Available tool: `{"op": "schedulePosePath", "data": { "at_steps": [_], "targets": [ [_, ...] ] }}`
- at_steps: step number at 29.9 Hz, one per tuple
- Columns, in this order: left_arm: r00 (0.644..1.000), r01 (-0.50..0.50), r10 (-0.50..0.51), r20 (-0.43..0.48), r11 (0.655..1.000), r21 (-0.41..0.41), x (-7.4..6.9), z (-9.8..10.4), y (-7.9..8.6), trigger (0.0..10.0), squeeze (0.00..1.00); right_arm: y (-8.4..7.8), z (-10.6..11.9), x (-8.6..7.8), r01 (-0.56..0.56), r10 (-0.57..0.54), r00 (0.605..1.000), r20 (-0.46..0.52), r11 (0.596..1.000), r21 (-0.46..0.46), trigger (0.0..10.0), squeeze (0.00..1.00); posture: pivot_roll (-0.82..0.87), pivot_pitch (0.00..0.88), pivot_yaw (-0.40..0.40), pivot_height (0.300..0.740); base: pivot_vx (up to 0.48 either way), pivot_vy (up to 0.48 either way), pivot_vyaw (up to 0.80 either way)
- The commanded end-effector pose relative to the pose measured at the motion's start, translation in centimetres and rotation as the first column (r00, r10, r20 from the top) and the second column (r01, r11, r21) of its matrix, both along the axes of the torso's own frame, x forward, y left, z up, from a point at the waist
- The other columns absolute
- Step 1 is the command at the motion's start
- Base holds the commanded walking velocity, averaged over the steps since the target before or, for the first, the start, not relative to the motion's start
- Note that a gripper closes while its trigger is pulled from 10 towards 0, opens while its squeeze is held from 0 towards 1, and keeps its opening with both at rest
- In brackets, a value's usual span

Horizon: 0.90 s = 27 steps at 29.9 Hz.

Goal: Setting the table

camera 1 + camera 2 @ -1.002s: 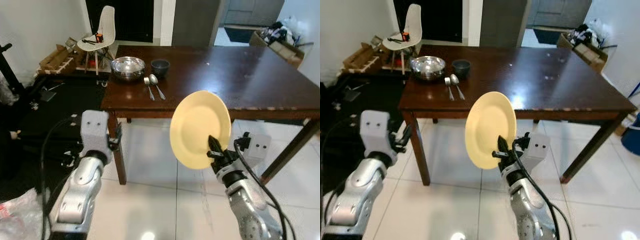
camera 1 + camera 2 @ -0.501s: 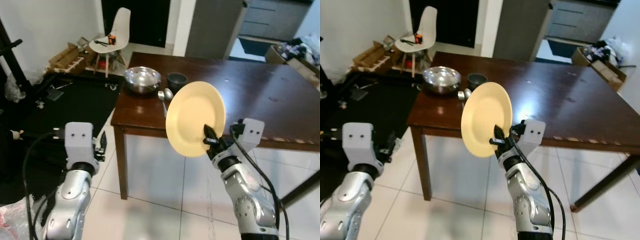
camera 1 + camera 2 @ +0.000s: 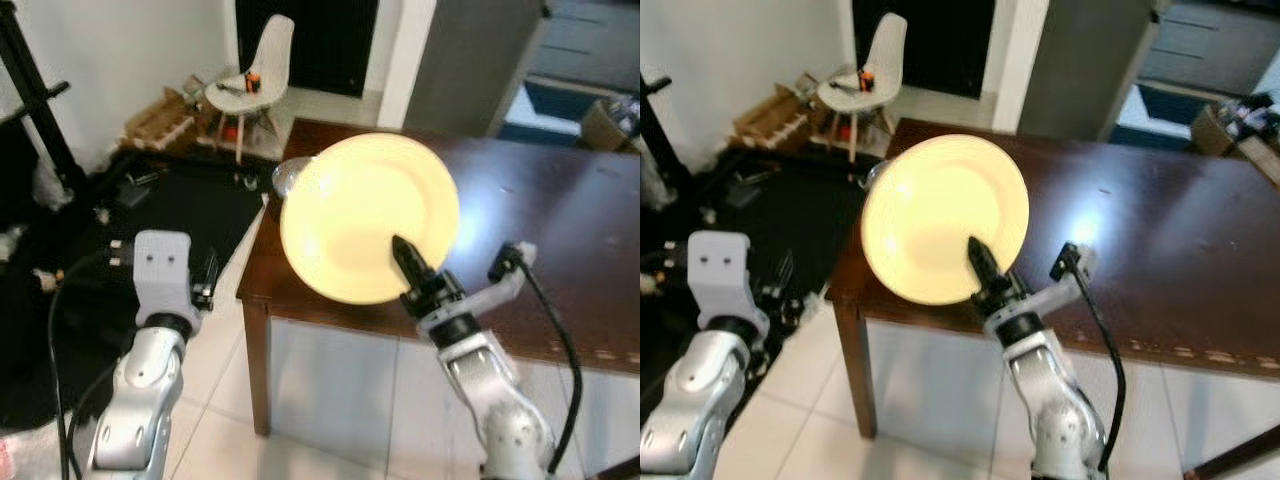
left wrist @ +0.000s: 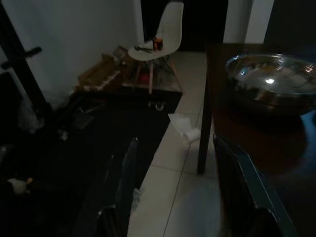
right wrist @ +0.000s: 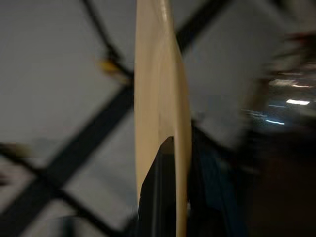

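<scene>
Left eye view showed the right gripper (image 3: 408, 262) clamped on the lower rim of a round pale-yellow plate (image 3: 365, 215), held upright above the dark wooden table's (image 3: 560, 230) near edge. Left gripper (image 4: 177, 192) hung parted, beside the table's corner.

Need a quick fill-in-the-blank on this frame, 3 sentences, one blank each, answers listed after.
1. The right claw is shut on a yellow ____.
2. The table is made of dark ____.
3. Seen from the left wrist, a shiny metal ____ sits on the table near its edge.

Missing words: plate; wood; bowl
</scene>
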<state>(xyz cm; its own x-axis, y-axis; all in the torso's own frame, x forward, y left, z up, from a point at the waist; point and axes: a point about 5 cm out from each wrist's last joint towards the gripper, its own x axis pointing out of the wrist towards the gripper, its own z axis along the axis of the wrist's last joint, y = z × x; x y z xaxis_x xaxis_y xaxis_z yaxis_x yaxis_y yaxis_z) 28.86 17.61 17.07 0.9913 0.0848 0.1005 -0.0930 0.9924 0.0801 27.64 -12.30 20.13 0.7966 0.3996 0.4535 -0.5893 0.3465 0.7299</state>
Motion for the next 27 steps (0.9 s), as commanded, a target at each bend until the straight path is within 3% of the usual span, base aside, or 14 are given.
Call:
{"op": "schedulePosePath", "data": {
  "at_steps": [1, 2, 7, 9, 11, 12, 13, 15, 21, 27],
  "targets": [
    [1.000, 0.006, -0.006, -0.019, 1.000, 0.000, 0.1, -0.4, 0.0, 10.0, 0.00, 0.3, 0.2, -0.7, -0.049, 0.048, 0.999, 0.021, 0.997, 0.060, 10.0, 0.00, 0.03, 0.000, 0.026, 0.740, 0.480, 0.000, 0.00],
    [1.000, 0.014, -0.014, -0.019, 1.000, 0.004, 0.2, -0.3, -0.1, 10.0, 0.00, 0.4, 0.4, -1.3, -0.097, 0.093, 0.995, 0.044, 0.991, 0.097, 10.0, 0.00, 0.02, 0.000, 0.029, 0.740, 0.480, 0.000, 0.00],
    [1.000, 0.022, -0.022, -0.020, 1.000, 0.008, 0.2, -0.4, -0.2, 10.0, 0.00, 0.6, -0.3, -2.5, -0.157, 0.156, 0.988, 0.023, 0.981, 0.112, 10.0, 0.00, 0.02, 0.000, 0.032, 0.740, 0.480, 0.000, 0.00],
    [0.999, 0.026, -0.026, -0.021, 1.000, 0.012, 0.3, -0.4, -0.2, 10.0, 0.00, 0.7, -0.9, -3.1, -0.178, 0.179, 0.984, 0.001, 0.981, 0.075, 10.0, 0.00, 0.01, 0.000, 0.034, 0.740, 0.472, 0.000, 0.00],
    [0.999, 0.036, -0.036, -0.022, 0.999, 0.019, 0.3, -0.4, -0.3, 10.0, 0.00, 1.0, -2.7, -4.7, -0.243, 0.240, 0.968, -0.067, 0.969, -0.041, 10.0, 0.00, 0.01, 0.000, 0.035, 0.740, 0.467, 0.000, 0.00],
    [0.999, 0.036, -0.036, -0.022, 0.999, 0.019, 0.3, -0.4, -0.3, 10.0, 0.00, 1.0, -2.7, -4.7, -0.243, 0.240, 0.968, -0.067, 0.969, -0.041, 10.0, 0.00, 0.01, 0.000, 0.035, 0.740, 0.461, 0.000, 0.00],
    [0.999, 0.042, -0.041, -0.024, 0.999, 0.023, 0.3, -0.4, -0.4, 10.0, 0.00, 1.0, -3.6, -5.7, -0.288, 0.277, 0.954, -0.111, 0.953, -0.094, 10.0, 0.00, 0.00, 0.000, 0.036, 0.740, 0.000, 0.000, 0.00],
    [0.999, 0.051, -0.050, -0.017, 0.998, 0.036, 0.2, -0.4, -0.5, 10.0, 0.00, 0.6, -4.8, -7.2, -0.347, 0.324, 0.929, -0.180, 0.931, -0.114, 10.0, 0.00, 0.00, 0.000, 0.037, 0.740, 0.000, 0.000, 0.00],
    [0.998, 0.056, -0.056, -0.004, 0.998, 0.037, 0.3, -0.3, -0.2, 10.0, 0.00, -0.7, -6.3, -10.2, -0.421, 0.396, 0.865, -0.308, 0.907, -0.019, 10.0, 0.00, -0.01, 0.000, 0.033, 0.740, 0.000, 0.000, 0.00],
    [0.998, 0.059, -0.060, 0.007, 0.997, 0.049, 0.5, -0.1, -0.1, 10.0, 0.00, -1.0, -7.7, -11.8, -0.441, 0.416, 0.826, -0.380, 0.897, 0.024, 10.0, 0.00, -0.01, 0.000, 0.033, 0.740, 0.000, 0.000, 0.00]
  ]
}}
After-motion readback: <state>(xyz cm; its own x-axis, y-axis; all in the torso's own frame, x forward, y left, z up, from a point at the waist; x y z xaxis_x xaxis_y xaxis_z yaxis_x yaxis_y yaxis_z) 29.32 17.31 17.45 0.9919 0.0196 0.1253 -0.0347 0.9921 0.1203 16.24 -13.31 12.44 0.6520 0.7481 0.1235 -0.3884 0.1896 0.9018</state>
